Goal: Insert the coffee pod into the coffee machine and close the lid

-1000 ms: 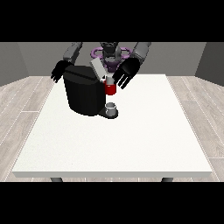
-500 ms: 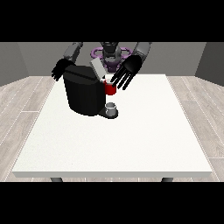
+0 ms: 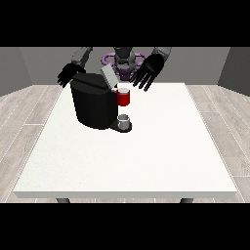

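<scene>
The room had grey walls and a floor of pale wooden planks, and a large white table point(image 3: 127, 156) filled most of the front view. The black coffee machine point(image 3: 93, 103) stood on the far left part of the table, close to the robot point(image 3: 124, 59). Its grey lid point(image 3: 108, 77) was tilted up, so it was not closed. A red thing at the machine point(image 3: 123, 97) sat at the front of the machine, and below it a small grey thing point(image 3: 125, 120) stood on the machine's base; I could not tell whether this was the coffee pod.

The hand at the view's right point(image 3: 148, 72) hovered above and just right of the red thing, its fingers spread and straight, pointing down toward the table, holding nothing. Compared with half a second before, this hand had risen a little and moved away from the red thing, which it nearly touched one second before. The hand at the view's left point(image 3: 70, 74) was behind the machine's far left corner, with fingers relaxed and also holding nothing; it was almost at the same place as before. The machine, the lid and the grey thing had not shifted.
</scene>
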